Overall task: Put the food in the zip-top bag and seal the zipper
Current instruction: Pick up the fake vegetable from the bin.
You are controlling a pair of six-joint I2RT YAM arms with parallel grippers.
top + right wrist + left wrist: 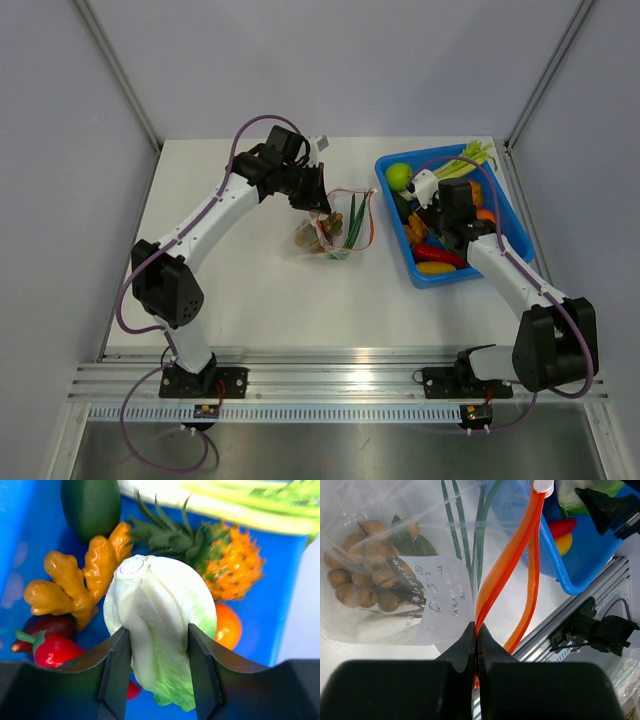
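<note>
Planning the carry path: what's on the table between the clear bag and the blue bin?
Nothing; the top view shows bare table between the zip-top bag and blue bin.

- You have 1 zip-top bag (pixel 335 232) at table centre, with 1 zipper (pixel 507 565).
- Inside it, count 1 cluster of brown balls (pixel 365 577) and 1 bunch of green onions (pixel 457 535).
- 1 blue bin (pixel 470 277) at 3 o'clock.
- Your bin tally: 1 cabbage (pixel 160 625), 1 ginger root (pixel 75 585), 1 pineapple (pixel 225 562), 1 red pepper (pixel 57 650), 1 orange fruit (pixel 227 626), 1 green apple (pixel 399 176).
</note>
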